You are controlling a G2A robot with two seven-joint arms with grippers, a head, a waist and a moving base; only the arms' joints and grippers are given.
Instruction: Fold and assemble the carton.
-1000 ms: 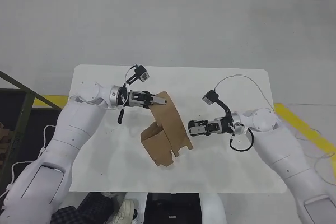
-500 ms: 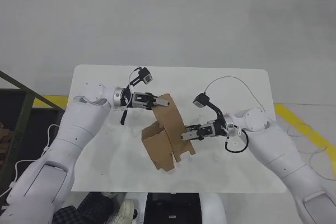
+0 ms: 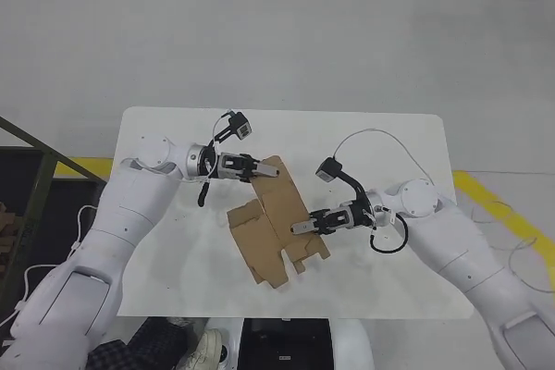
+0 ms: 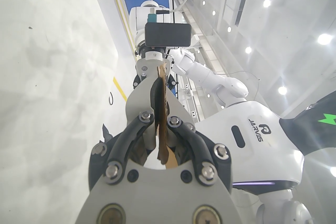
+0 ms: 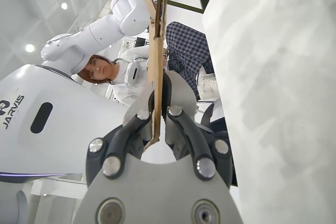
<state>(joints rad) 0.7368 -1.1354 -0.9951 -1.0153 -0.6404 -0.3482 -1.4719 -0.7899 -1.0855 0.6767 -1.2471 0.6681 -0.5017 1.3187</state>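
The carton (image 3: 276, 222) is a flattened brown cardboard blank held slanted over the middle of the white table (image 3: 379, 277). My left gripper (image 3: 262, 167) is shut on the blank's far upper corner. In the left wrist view the cardboard (image 4: 162, 128) runs edge-on between the two fingers. My right gripper (image 3: 305, 227) is at the blank's right side and is shut on that edge. In the right wrist view the cardboard (image 5: 155, 70) passes edge-on between the pads. Several small flaps stick out at the blank's near end (image 3: 268, 268).
Bare tabletop lies to the left (image 3: 166, 240) and right (image 3: 398, 268) of the carton. A dark green-framed rack (image 3: 18, 176) stands beyond the table's left edge. A thin cable (image 3: 388, 134) loops above the right arm.
The right gripper moved left from beside the carton onto its right edge and closed there. The carton swung slightly left and toward the near edge. The left gripper kept its hold.
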